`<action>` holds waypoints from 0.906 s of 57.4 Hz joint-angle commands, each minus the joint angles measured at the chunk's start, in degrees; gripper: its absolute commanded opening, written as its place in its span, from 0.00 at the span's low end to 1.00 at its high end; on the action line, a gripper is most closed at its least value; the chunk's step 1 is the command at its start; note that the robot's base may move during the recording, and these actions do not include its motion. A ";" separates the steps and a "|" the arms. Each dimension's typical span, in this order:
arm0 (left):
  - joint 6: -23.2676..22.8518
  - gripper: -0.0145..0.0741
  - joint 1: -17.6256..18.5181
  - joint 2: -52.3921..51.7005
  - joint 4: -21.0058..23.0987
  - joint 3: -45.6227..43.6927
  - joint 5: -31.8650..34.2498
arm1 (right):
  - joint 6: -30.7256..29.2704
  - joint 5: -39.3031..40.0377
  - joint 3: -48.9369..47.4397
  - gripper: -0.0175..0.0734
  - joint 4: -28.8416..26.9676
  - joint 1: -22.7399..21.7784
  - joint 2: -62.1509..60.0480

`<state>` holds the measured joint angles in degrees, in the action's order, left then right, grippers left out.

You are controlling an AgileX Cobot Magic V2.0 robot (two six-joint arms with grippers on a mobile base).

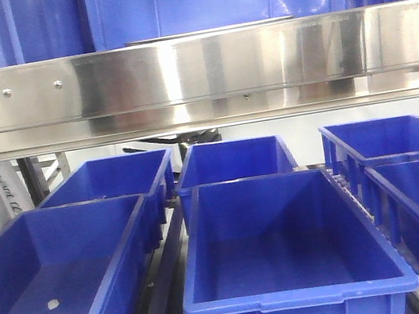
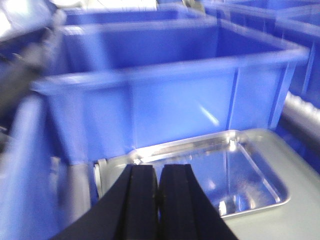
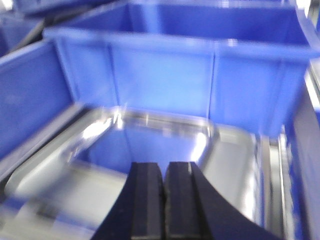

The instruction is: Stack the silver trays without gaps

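L gripper [image 2: 159, 200]: pads pressed together, empty, above the silver tray [image 2: 245, 175]. It lies flat on a grey surface [image 2: 300, 210], w/ a blue bin [image 2: 165, 95] just behind its far rim. R gripper [image 3: 162, 200]: also closed, empty, over a second tray [image 3: 150, 145] boxed in by bin walls [image 3: 30, 105] beside and behind. Both trays shallow, shiny, w/ rounded corners; views blurred.

From where I stand, all that shows of the robot is the left gripper [image 2: 159, 172] and the right gripper [image 3: 164, 170], both alike: a pair of matte black fingers with squared tips, thick flat inner pads and outer edges flaring wide toward the base.
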<state>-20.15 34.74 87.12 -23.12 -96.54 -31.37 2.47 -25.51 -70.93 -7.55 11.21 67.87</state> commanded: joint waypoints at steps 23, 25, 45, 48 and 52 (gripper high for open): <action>0.08 0.15 -0.23 -36.45 1.96 33.84 11.78 | -3.08 -1.21 20.57 0.10 0.35 0.25 -38.01; 0.08 0.15 -0.23 -40.04 2.22 37.02 11.78 | -3.08 -2.00 22.08 0.10 0.35 0.25 -41.67; 0.08 0.15 -0.23 -67.55 2.43 57.71 6.55 | -3.08 -11.01 27.80 0.10 0.35 0.25 -63.67; 0.08 0.15 -0.23 -70.38 2.43 59.22 4.50 | -3.08 -11.01 27.80 0.10 0.35 0.25 -64.75; 0.08 0.15 -0.23 -73.81 2.43 60.82 1.70 | -3.08 -11.01 27.80 0.10 0.35 0.25 -65.56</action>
<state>-20.15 34.74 16.41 -21.01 -37.14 -27.63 0.00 -37.08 -43.22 -7.55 11.51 3.38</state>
